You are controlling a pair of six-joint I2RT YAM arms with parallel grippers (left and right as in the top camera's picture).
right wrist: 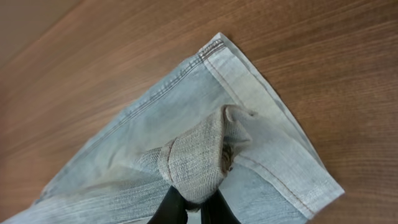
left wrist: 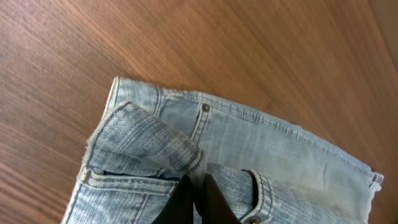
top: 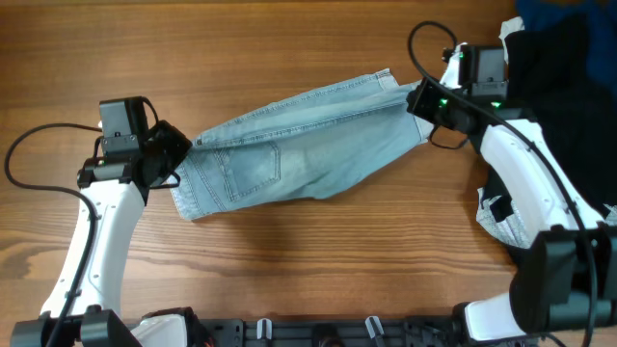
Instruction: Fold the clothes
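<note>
The pale light-blue jeans lie folded lengthwise across the table, waistband at the left, leg hems at the right. My left gripper is shut on the waistband; in the left wrist view its fingers pinch the denim beside a belt loop, with the jeans spreading beyond. My right gripper is shut on the leg end; in the right wrist view its fingers clamp a bunched fold of the jeans near the hem.
A black garment and a dark blue cloth lie at the far right edge. A grey-white cloth sits by the right arm's base. Bare wooden table lies in front of the jeans.
</note>
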